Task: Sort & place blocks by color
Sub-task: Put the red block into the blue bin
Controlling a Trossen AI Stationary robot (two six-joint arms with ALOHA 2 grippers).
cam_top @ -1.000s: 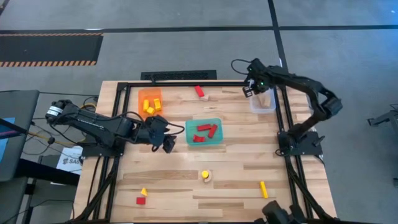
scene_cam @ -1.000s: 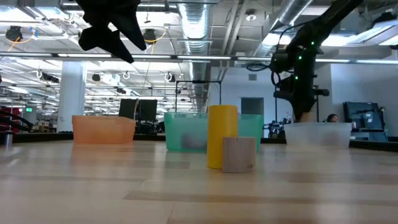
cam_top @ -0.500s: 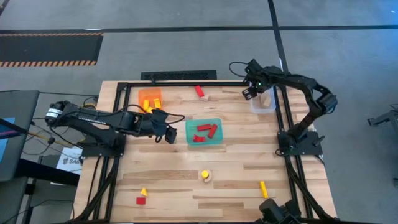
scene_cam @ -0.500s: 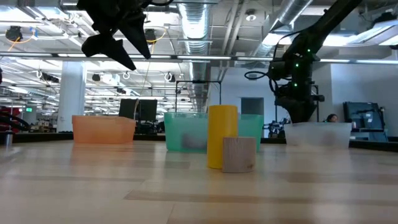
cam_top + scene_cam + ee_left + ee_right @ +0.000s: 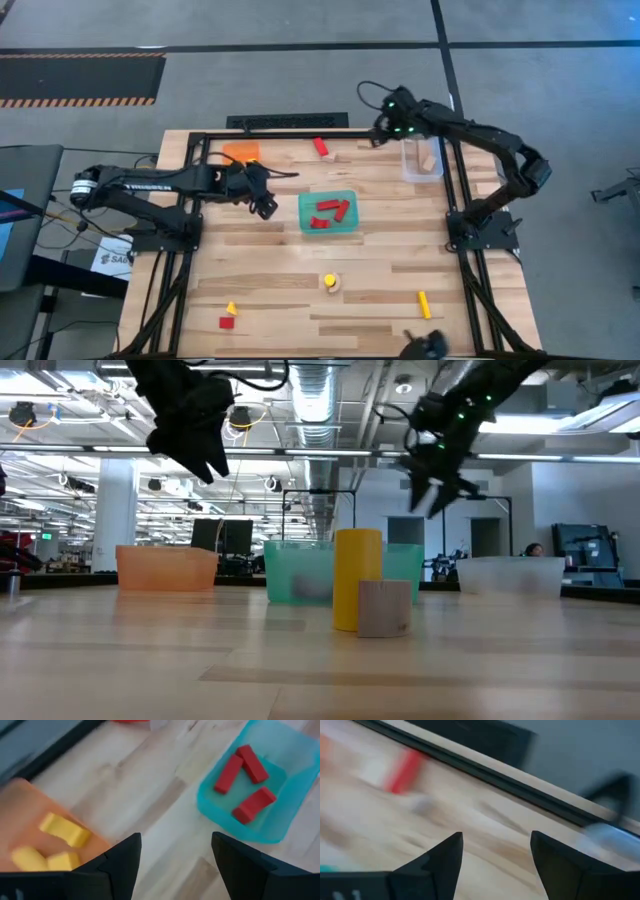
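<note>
My left gripper [image 5: 265, 206] hangs open above the table between the orange tray [image 5: 240, 152] and the teal tray [image 5: 327, 212]. Its wrist view shows yellow blocks [image 5: 59, 831] in the orange tray and three red bars [image 5: 245, 770] in the teal tray. My right gripper [image 5: 379, 137] is open and raised near the far edge, left of the clear tray [image 5: 422, 160], in which a pale wood block [image 5: 428, 158] lies. A red block [image 5: 320, 146] and a pale block [image 5: 333, 156] lie on the table between the grippers.
Toward the near edge, a yellow cylinder [image 5: 329, 280] stands beside a pale wood piece [image 5: 384, 607]. Farther right lies a yellow bar [image 5: 423, 303]. A yellow wedge [image 5: 231, 309] and a red cube [image 5: 226, 322] lie near the left corner. A black frame [image 5: 290, 130] runs along the table's edges.
My right gripper has opened, risen from the clear tray and swung toward the table's left along the far edge; a pale wood block now lies in that tray. My left gripper has moved toward the far edge, closer to the orange tray, staying open.
</note>
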